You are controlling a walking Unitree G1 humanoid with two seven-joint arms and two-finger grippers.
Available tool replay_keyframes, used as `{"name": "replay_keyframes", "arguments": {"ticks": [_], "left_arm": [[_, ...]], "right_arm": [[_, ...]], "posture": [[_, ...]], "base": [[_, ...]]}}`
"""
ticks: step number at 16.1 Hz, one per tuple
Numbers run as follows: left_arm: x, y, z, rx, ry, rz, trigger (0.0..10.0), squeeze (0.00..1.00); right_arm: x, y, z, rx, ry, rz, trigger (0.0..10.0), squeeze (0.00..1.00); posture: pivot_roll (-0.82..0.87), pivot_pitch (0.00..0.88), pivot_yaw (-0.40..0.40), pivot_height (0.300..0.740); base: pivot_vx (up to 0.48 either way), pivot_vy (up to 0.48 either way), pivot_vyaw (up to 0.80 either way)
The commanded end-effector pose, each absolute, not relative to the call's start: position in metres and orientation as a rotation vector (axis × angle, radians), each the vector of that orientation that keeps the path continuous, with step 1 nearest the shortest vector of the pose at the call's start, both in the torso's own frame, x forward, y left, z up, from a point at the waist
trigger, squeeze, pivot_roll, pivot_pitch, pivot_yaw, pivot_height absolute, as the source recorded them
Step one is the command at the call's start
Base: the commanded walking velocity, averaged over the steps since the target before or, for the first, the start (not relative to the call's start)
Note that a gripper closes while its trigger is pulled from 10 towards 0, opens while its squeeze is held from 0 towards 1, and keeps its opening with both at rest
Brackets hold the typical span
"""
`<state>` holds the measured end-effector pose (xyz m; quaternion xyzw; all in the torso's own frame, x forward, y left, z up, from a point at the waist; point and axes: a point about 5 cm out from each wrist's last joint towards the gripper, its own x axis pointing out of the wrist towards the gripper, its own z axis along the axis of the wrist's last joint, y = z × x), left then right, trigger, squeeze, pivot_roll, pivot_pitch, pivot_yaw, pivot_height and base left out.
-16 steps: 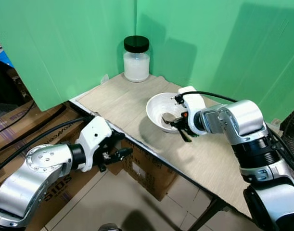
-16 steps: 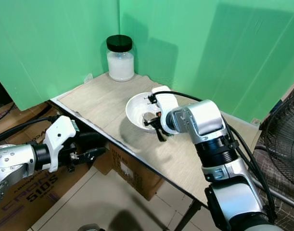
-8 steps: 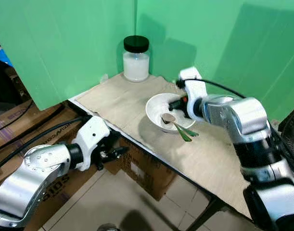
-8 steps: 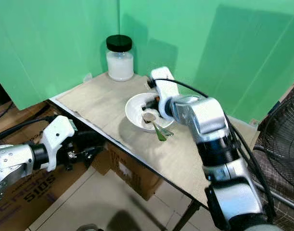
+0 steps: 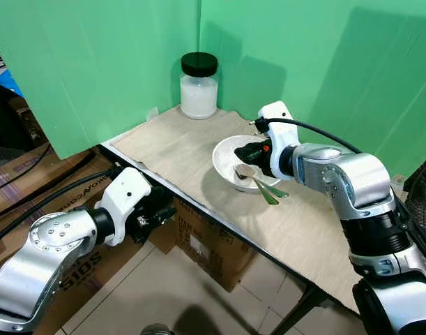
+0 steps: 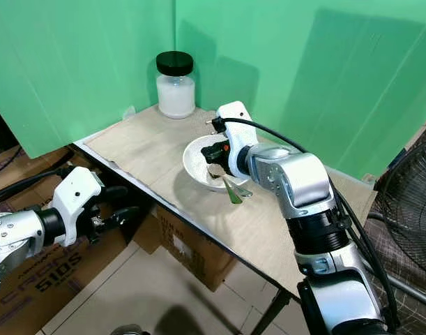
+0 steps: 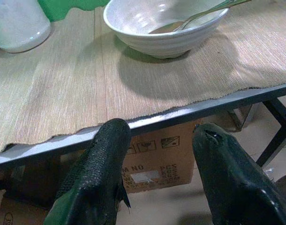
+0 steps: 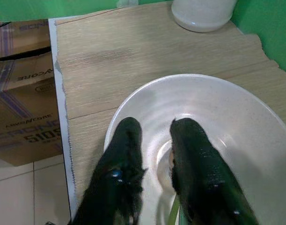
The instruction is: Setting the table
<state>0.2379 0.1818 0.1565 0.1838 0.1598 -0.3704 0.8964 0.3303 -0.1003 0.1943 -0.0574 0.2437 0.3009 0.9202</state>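
Spoon [image 5: 258, 184] rests in the bowl [image 5: 226, 150] on the counter [image 5: 171, 143]. My right gripper [image 8: 154, 154] hovers over the bowl, slightly spread, empty. Best to lift straight, avoiding the rim. Left gripper [image 7: 161, 154] spread, idle just off the counter edge.

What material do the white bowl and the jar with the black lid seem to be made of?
Bowl: probably glazed ceramic, since it is glossy white with faint ridges. Jar: likely clear glass or plastic, as white contents show through; its lid looks like matte black plastic.
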Motion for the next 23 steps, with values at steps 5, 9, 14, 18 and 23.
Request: {"name": "replay_keyframes", "arguments": {"ticks": [5,9,14,18,23], "left_arm": [[0.236,0.182,0.157,0.386,0.326,-0.761,10.0,0.00],[0.233,0.185,0.155,0.397,0.341,-0.754,10.0,0.00],[0.233,0.185,0.154,0.398,0.348,-0.758,10.0,0.00],[0.234,0.184,0.155,0.400,0.344,-0.765,10.0,0.00],[0.233,0.183,0.155,0.403,0.344,-0.774,10.0,0.00]], "right_arm": [[0.327,-0.095,0.190,-0.148,0.569,0.657,10.0,1.00],[0.326,-0.095,0.176,-0.193,0.719,0.612,10.0,0.08],[0.320,-0.099,0.163,-0.191,0.819,0.591,9.9,0.00],[0.321,-0.103,0.155,-0.182,0.842,0.555,2.5,0.00],[0.323,-0.104,0.151,-0.178,0.847,0.544,0.0,0.00]], "posture": [[0.13,0.000,-0.057,0.740],[0.14,0.000,-0.069,0.740],[0.13,0.000,-0.063,0.740],[0.13,0.000,-0.060,0.740],[0.13,0.000,-0.058,0.740]], "base": [[0.000,0.000,0.00],[0.000,0.000,0.00],[0.000,0.000,0.00],[0.000,0.000,0.00],[0.000,0.000,0.00]]}}
